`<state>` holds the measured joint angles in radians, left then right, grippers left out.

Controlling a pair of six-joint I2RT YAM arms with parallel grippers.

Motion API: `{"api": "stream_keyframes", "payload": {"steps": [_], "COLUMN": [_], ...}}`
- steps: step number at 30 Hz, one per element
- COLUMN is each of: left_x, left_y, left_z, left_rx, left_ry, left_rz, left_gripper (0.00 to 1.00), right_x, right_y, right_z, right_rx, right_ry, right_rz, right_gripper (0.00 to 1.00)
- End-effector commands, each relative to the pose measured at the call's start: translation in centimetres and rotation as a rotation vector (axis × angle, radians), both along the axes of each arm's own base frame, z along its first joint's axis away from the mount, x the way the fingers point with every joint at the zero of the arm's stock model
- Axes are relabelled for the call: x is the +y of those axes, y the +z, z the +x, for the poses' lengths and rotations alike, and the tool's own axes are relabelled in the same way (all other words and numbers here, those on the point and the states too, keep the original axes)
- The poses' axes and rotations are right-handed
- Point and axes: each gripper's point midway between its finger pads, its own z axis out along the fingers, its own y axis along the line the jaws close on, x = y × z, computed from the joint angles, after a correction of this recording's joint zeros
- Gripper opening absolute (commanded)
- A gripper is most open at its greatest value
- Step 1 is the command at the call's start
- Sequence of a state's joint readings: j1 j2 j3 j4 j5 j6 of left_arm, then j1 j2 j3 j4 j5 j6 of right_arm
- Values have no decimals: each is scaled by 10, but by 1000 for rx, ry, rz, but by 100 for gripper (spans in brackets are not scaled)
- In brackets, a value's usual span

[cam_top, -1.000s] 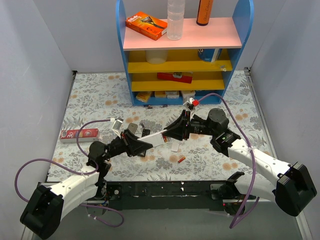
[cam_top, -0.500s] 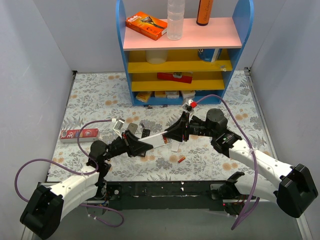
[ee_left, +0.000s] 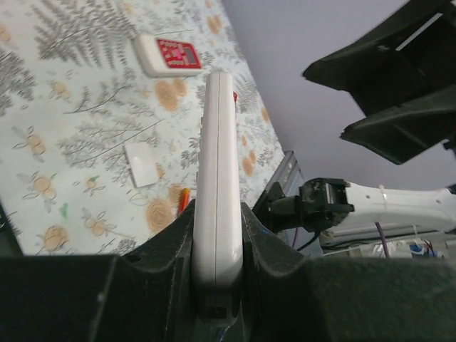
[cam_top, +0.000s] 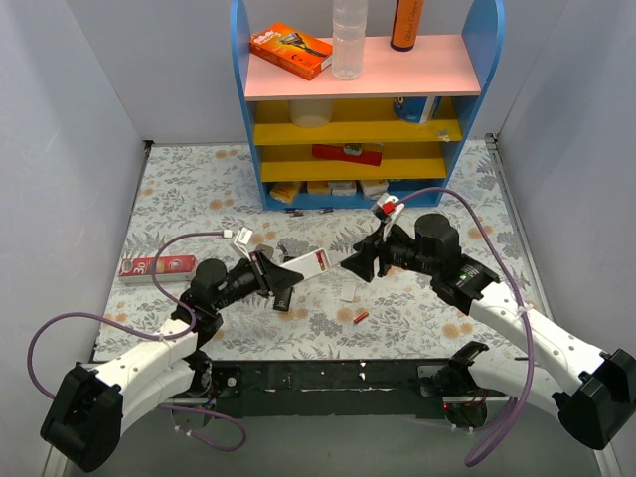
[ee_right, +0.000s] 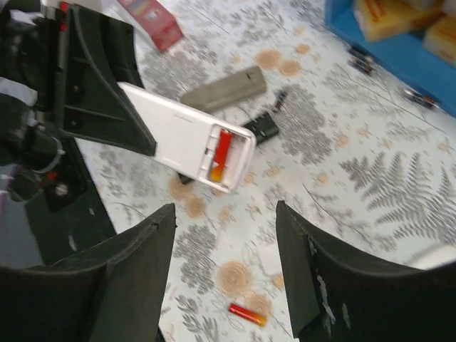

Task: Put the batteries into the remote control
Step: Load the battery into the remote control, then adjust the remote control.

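Note:
My left gripper (cam_top: 285, 272) is shut on the white remote control (cam_top: 306, 265) and holds it above the table, edge-on in the left wrist view (ee_left: 217, 178). The right wrist view shows its open compartment (ee_right: 226, 153) with one red-orange battery (ee_right: 221, 154) in it. My right gripper (cam_top: 353, 266) is open and empty, just right of the remote's free end, jaws wide apart (ee_right: 224, 210). A loose red-orange battery (cam_top: 361, 317) lies on the table below it, also in the right wrist view (ee_right: 246, 313). A small white cover (cam_top: 348, 292) lies near it.
The slim grey remote (ee_right: 224, 88) and a black piece (ee_right: 260, 127) lie beyond the held remote. A red box (cam_top: 159, 266) is at the left. A white remote with red buttons (ee_left: 169, 54) lies on the table. The blue shelf (cam_top: 358, 194) stands at the back, small batteries (ee_right: 360, 57) at its foot.
My right gripper has drawn back to the right, off the remote's end, and stands open. My left arm has lowered the remote a little.

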<state>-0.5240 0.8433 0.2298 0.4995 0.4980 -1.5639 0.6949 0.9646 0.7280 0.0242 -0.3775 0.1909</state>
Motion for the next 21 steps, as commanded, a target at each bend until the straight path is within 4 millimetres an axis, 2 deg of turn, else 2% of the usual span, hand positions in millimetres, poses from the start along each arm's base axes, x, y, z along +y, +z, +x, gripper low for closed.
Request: {"api": "stream_keyframes", "payload": {"steps": [1,4,9,11,14,15,16,18,19,21], "left_x": [8,12,22,28,34,36,37,37,36,35], "left_y": [-21,-26,-25,-26,-20,-18,-15,-12,-12,-14], "left_z": [13,15,23,28,30,31,31,30,30,29], "left_rx": [73,95,108,111,90,84,72,62,59,55], "left_ry": [82,107,181,223,255,267,270,267,265,252], "left_rz": [101,128,172,202,217,218,214,211,211,214], "left_gripper": [0,0,0,0,0,0,0,0,0,0], "right_x": [-36,-47,-52,-54,-52,-47,-48,-37,-39,-34], "right_y": [-36,-61,-87,-95,-112,-122,-128,-141,-146,-158], "right_z": [5,-6,-16,-19,-27,-37,-35,-50,-48,-55], "right_rx": [-5,16,105,177,281,305,299,322,308,338], "right_ry": [-99,-45,-7,-43,-108,-99,-143,-139,-180,-198], "right_rz": [-229,-335,-427,-442,-474,-497,-521,-541,-569,-604], "right_gripper": [65,64,60,59,59,59,59,59,59,59]}}
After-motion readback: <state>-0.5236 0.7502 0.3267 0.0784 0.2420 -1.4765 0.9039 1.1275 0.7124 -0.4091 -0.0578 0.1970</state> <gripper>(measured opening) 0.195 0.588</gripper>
